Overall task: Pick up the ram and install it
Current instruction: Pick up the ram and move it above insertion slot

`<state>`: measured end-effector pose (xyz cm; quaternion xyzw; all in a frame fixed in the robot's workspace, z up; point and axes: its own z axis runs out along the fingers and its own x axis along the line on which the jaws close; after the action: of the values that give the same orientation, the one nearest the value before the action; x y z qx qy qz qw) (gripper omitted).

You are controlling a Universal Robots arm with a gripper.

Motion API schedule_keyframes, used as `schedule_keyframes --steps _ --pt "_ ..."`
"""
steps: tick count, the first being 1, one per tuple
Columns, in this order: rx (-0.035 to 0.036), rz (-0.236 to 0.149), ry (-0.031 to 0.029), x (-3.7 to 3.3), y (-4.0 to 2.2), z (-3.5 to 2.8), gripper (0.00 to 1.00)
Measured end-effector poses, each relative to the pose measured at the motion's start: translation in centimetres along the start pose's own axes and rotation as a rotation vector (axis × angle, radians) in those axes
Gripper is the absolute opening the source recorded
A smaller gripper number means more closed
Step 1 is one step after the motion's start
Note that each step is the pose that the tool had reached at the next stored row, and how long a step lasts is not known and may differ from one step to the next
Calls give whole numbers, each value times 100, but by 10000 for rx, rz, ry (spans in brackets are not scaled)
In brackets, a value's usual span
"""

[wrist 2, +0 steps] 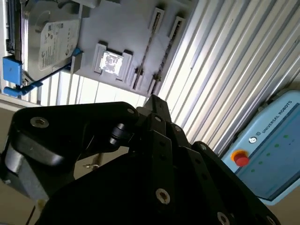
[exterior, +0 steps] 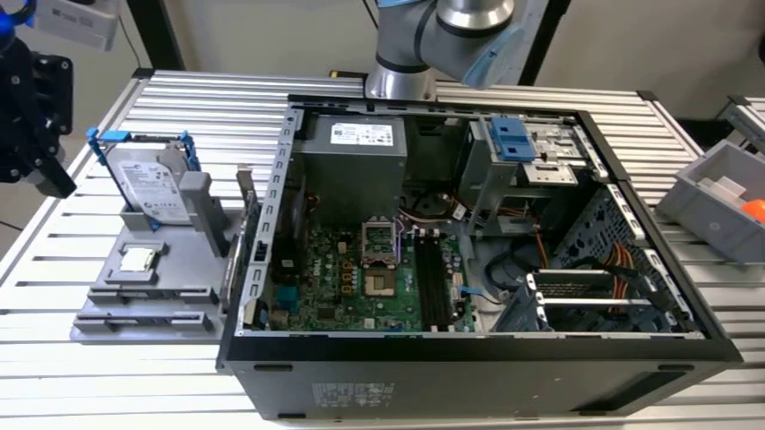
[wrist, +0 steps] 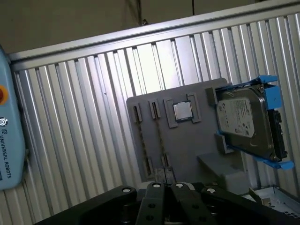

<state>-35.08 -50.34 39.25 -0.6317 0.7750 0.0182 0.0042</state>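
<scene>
Ram [wrist: 160, 136] stands on edge in a slot of the gray holder [wrist: 192, 145]. You should find it light, stiff, thin and fragile; pinch its flat faces mid-length. Your gripper [wrist: 166, 183] hangs near the holder, jaws together, empty.

We've got the ribbed metal table [exterior: 179, 98]: open computer case [exterior: 478, 367] at centre, grey holder [exterior: 156, 278] at the exterior view's left, grey bin [exterior: 717, 202] at its right edge.

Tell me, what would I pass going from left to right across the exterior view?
Hard drive in a blue frame → green circuit board inside the open computer case → blue bracket at the case's back → grey bin.
</scene>
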Motion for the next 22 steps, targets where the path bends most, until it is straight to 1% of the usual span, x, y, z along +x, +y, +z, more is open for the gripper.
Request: schedule_keyframes --steps 7,8,12,16,19,22 --pt "-22 -847 34 0 0 0 0" --pt "-28 -1110 45 0 -1 0 0" --pt "-32 -1674 64 0 0 0 0" --pt "-20 -2254 79 0 0 0 0" --pt "-10 -2508 83 0 0 0 0" --pt "-9 -2576 84 0 0 0 0"
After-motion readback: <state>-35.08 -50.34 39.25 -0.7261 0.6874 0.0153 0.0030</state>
